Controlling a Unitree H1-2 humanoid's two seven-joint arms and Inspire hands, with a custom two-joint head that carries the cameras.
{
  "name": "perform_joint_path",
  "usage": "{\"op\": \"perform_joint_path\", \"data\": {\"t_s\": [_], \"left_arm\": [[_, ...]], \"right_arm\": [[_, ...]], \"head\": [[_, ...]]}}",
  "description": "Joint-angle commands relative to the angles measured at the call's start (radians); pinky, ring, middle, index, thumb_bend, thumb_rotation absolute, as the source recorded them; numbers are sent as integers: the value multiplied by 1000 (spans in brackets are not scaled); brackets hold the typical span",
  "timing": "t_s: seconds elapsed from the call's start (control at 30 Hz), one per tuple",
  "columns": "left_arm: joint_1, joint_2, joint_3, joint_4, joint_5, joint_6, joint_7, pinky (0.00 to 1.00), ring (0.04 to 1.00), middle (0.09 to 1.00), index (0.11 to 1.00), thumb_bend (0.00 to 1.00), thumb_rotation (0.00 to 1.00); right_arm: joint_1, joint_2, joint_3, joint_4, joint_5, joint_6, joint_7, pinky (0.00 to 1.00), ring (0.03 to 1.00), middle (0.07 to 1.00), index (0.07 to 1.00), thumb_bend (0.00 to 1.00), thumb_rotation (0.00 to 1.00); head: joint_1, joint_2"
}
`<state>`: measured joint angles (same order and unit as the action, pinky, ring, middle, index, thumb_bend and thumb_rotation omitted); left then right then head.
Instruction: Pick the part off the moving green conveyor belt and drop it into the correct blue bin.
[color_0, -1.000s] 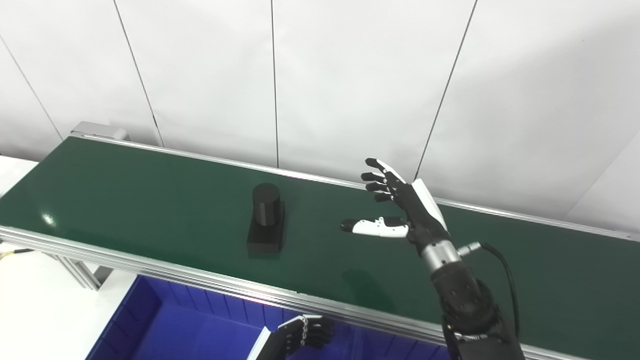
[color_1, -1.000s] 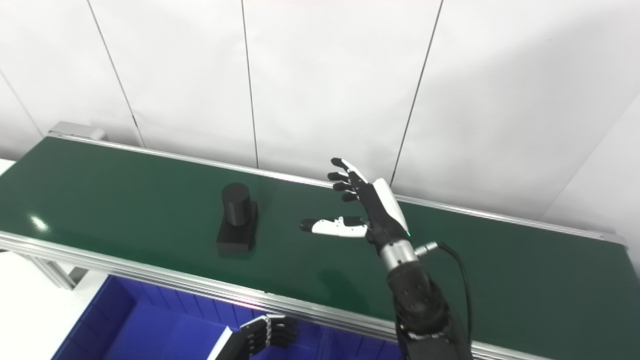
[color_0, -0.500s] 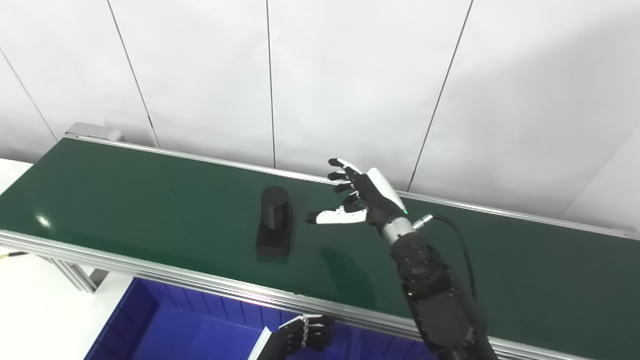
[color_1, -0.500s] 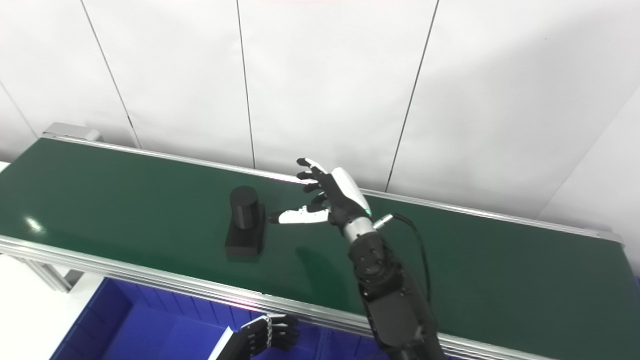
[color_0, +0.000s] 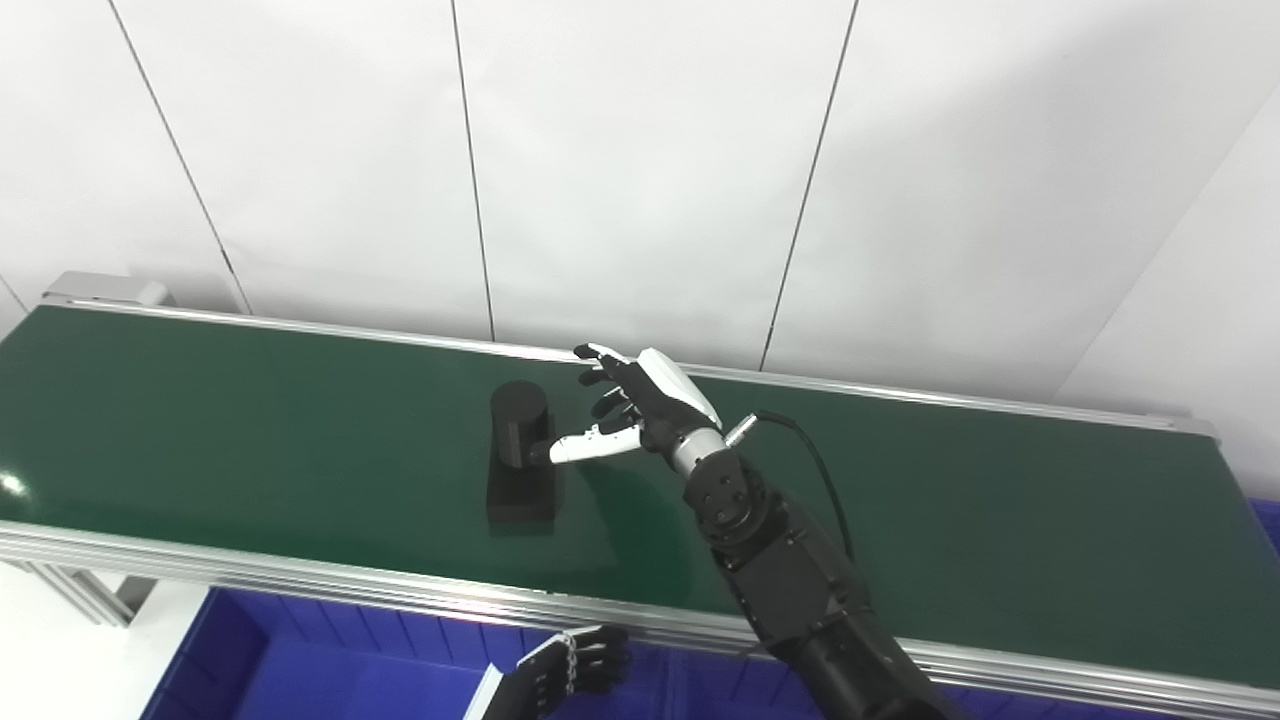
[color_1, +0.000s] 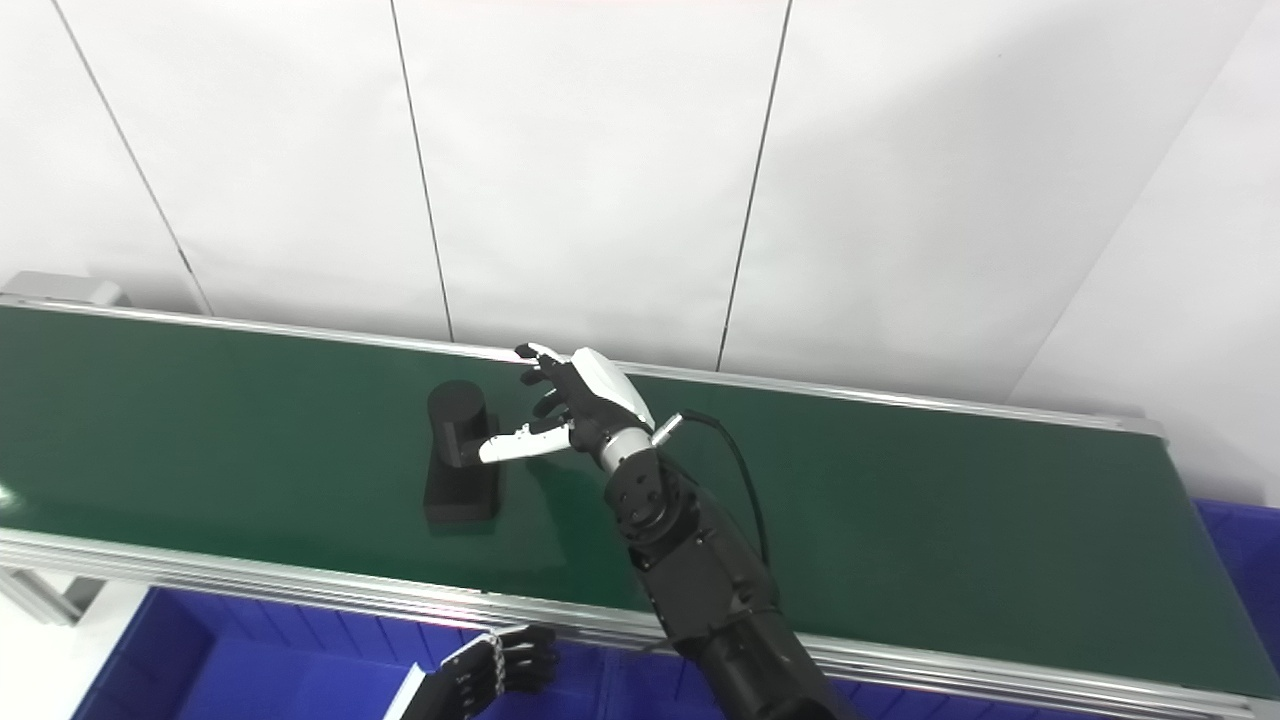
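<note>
The part (color_0: 520, 455) is black: an upright cylinder on a flat rectangular base. It stands on the green conveyor belt (color_0: 250, 420), left of centre. My right hand (color_0: 630, 405) is open just right of the part, fingers spread behind and beside the cylinder, the white thumb tip at its side. It holds nothing. My left hand (color_0: 565, 672) hangs low below the belt's near rail, over a blue bin (color_0: 330, 675), fingers curled on nothing. The part also shows in the right eye view (color_1: 458, 455).
The belt's aluminium near rail (color_0: 300, 580) runs across the lower picture. A white panelled wall stands close behind the belt. A corner of another blue bin (color_1: 1240, 540) shows at the far right.
My right hand has reached left across the belt to the part, its thumb now at the cylinder. The part has drifted a little right along the belt. The camera has turned right.
</note>
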<state>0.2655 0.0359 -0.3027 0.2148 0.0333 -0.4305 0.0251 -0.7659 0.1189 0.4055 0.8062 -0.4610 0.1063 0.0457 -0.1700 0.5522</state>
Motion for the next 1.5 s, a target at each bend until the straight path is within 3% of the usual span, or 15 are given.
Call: {"op": "perform_joint_path", "data": {"t_s": [0.0, 0.23, 0.5, 0.73, 0.93, 1.03, 1.07, 1.17, 1.3, 1.33, 1.47], "left_arm": [[-2, 9, 6, -29, -2, -40, -9, 681, 676, 708, 742, 738, 271], [2, 20, 9, -35, -2, -40, -8, 676, 681, 716, 759, 698, 263], [10, 21, 17, -45, -12, -39, -17, 685, 671, 710, 764, 671, 264], [19, 20, 19, -57, -6, -40, -17, 698, 652, 687, 757, 652, 278], [25, 14, 23, -63, -3, -40, -15, 738, 663, 681, 760, 651, 273], [26, 14, 22, -66, 2, -40, -11, 746, 664, 677, 759, 648, 275], [27, 14, 22, -67, 4, -40, -10, 744, 665, 677, 759, 648, 275], [27, 15, 23, -67, 2, -40, -13, 759, 668, 676, 763, 646, 277], [25, 17, 26, -69, -2, -40, -19, 731, 662, 682, 763, 650, 282], [25, 17, 27, -69, -4, -40, -22, 731, 662, 683, 763, 654, 287], [25, 17, 34, -69, -9, -40, -29, 699, 650, 683, 764, 670, 292]], "right_arm": [[-71, 29, -5, 22, 6, -73, -37, 567, 710, 854, 937, 901, 406], [-127, 53, -6, 184, 9, -138, -97, 573, 711, 859, 937, 907, 412], [-179, 84, -16, 321, 27, -196, -129, 653, 777, 862, 940, 901, 400], [-200, 110, -11, 386, 25, -228, -171, 643, 772, 872, 935, 901, 382], [-200, 128, 30, 420, -19, -244, -244, 685, 803, 871, 910, 864, 324], [-187, 134, 47, 436, -38, -270, -317, 586, 695, 784, 805, 752, 125], [-180, 136, 55, 442, -50, -283, -357, 514, 603, 653, 695, 656, 61], [-163, 134, 78, 452, -78, -308, -437, 440, 506, 492, 548, 541, 10], [-149, 127, 93, 456, -99, -308, -497, 458, 432, 528, 506, 512, 0], [-145, 124, 92, 452, -100, -307, -506, 383, 449, 547, 504, 499, 0], [-122, 106, 86, 426, -102, -320, -546, 334, 466, 564, 498, 489, 0]], "head": [[1, 0], [-30, 6], [-57, 14], [-54, 27], [-48, 34], [-46, 38], [-46, 38], [-45, 43], [-46, 49], [-46, 51], [-47, 55]]}}
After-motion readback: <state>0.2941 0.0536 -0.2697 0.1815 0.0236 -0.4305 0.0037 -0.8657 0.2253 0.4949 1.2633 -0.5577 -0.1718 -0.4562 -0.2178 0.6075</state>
